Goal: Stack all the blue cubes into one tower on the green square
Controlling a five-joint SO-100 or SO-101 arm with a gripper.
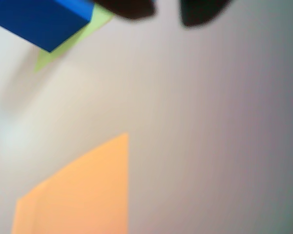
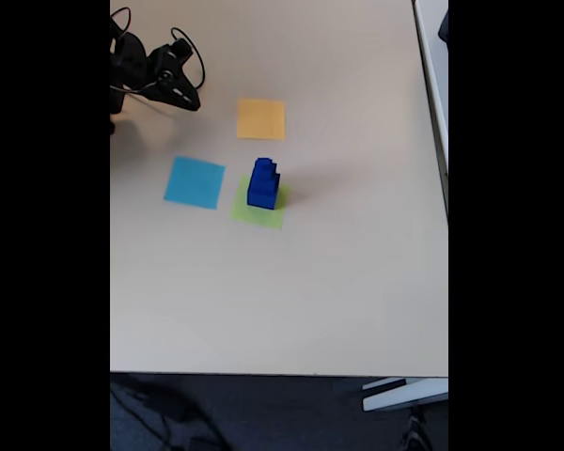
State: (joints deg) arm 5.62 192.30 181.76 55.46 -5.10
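The blue cubes [image 2: 263, 182] stand stacked as one stepped tower on the green square [image 2: 259, 212] near the middle of the table in the fixed view. The wrist view catches the tower's big bottom cube [image 1: 39, 19] at the top left, resting on the lime paper [image 1: 63, 48]. My gripper [image 2: 192, 100] hangs at the table's far left, well away from the tower. In the wrist view its two dark fingertips [image 1: 132, 7] show at the top edge with a gap between them and nothing held; the gripper [image 1: 166, 10] is open.
An orange paper square [image 2: 261, 119] lies behind the tower and shows as an orange square [image 1: 83, 190] low in the wrist view. A light-blue paper square [image 2: 195, 181] lies left of the tower. The table's front edge [image 2: 282, 374] runs below.
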